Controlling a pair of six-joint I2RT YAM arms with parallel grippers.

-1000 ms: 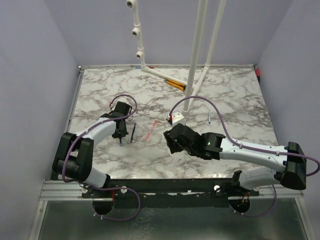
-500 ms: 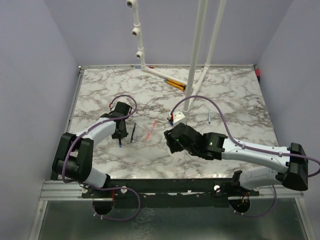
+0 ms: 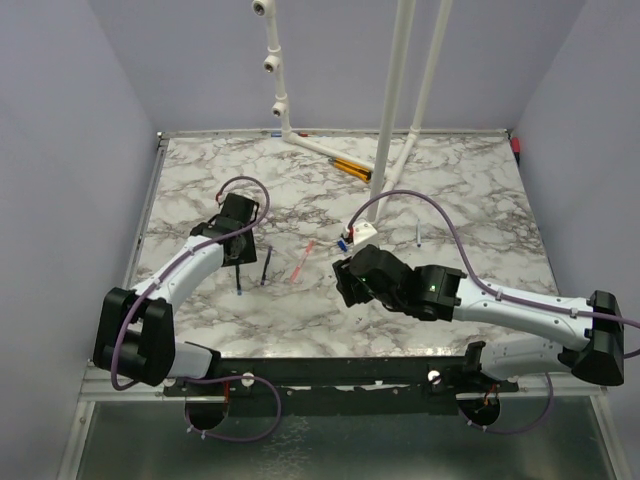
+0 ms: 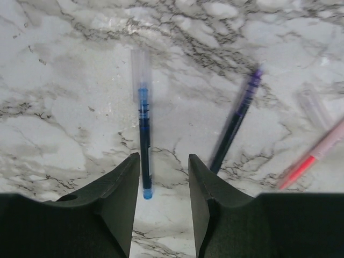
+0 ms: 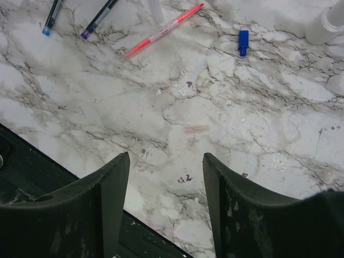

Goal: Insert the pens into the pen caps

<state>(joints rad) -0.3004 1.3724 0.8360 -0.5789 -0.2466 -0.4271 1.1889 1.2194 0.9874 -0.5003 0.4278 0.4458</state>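
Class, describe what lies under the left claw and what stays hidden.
The blue pen lies on the marble table below the open left claw, lined up with its finger gap. From above, the claw covers only its far end.

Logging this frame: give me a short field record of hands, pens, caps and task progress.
left hand: open, empty, low over one end of the blue pen
right hand: open, empty, above the marble table
pens: blue pen, black pen and pink-red pen lie apart, roughly side by side
caps: blue cap loose on the table, apart from the pink-red pen; a clear one on the blue pen
progress: no pen held, clear cap seen on the blue pen's far end
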